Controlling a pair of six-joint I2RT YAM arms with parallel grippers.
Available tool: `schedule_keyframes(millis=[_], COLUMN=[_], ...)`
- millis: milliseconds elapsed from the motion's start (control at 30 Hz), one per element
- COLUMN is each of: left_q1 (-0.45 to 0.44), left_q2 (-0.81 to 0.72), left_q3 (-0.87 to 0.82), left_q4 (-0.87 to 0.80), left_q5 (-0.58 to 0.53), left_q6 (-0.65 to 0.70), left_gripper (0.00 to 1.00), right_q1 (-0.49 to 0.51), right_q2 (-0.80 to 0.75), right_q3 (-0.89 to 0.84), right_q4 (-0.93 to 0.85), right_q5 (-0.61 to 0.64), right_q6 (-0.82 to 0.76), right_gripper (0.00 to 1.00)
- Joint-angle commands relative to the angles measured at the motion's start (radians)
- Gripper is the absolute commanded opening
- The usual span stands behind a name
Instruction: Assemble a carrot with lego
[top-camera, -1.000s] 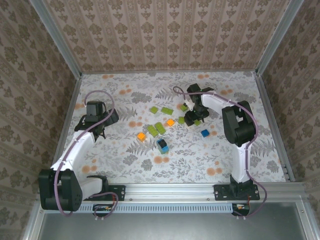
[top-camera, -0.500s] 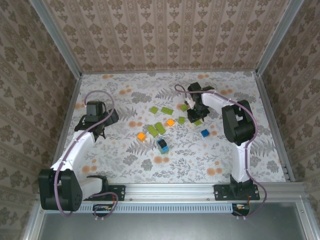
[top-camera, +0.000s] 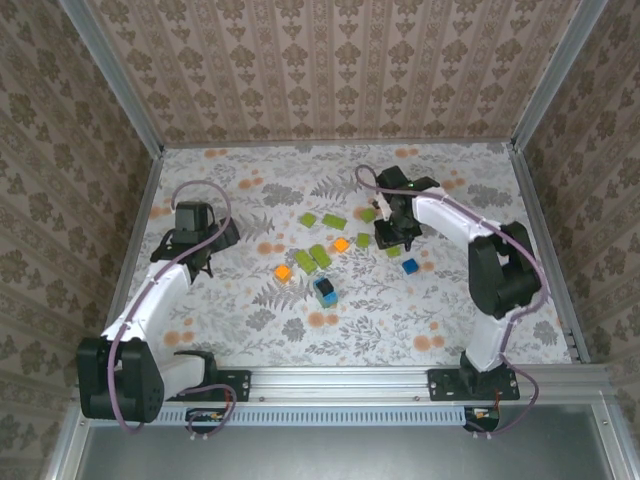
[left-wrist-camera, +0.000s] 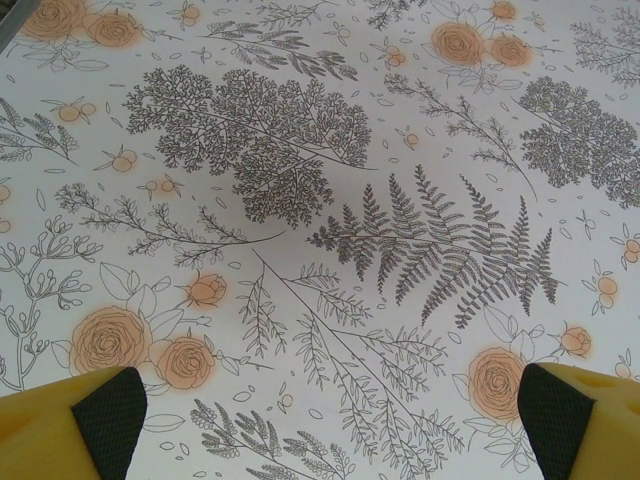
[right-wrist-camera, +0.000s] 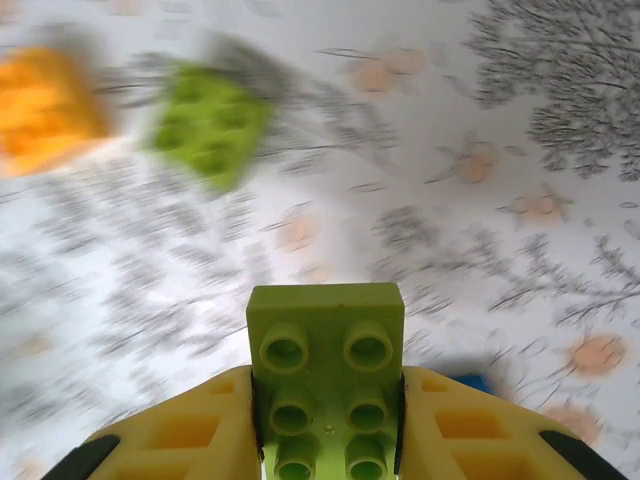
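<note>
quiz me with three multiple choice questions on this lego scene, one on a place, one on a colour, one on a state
1. Where does the plain blue brick lie? A on an orange brick; B nearer the arm bases than the right pincer; C against the far wall.
2. What colour is the brick in the right pincer? A orange; B black; C lime green.
3. How is the left pincer? A open above the table; B shut on a brick; C shut, empty.
Answers: B, it sits on that pincer's near side; C, green studs show in the right wrist view; A, its jaws stand wide apart.
</note>
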Motion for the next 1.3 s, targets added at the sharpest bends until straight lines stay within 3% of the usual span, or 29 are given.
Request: schedule_keyframes(millis=[0,167,367,667,1267], left_q1=[-0.008,-0.011,-0.015,-0.015,-0.017], left_q2=[0.006,0.004,-0.002,-0.017,-0.014], left_q3=[0.034,0.035,0.031,0.029,0.031], left_q4=[-0.015,-0.018,-0.026,-0.028,-0.028], left_q5=[-0.026,-0.029,-0.028,-0.026,-0.030], left_q6=[0.023,0.025,0.024,0.025,0.025], left_gripper=[0.99,0.99,0.99,0.99,0.99], right_q1=[0.135,0.300,0.400,0.440,0.479], right_q2=[-0.093,-0.117,-0.078,0.045,0.063], right_q3=[-0.003,0.052,0.146,0.248,0.235], right_q4=[-0.104,-0.139,-0.153,-0.182,-0.197], right_q5=[-0.023,-0.023,-0.031,-0.038,-0.034], right_q6=[0.065,0.138,0.184,0.185,0.202], right_gripper=[0.33,0.32,0.32,0.32,0.33])
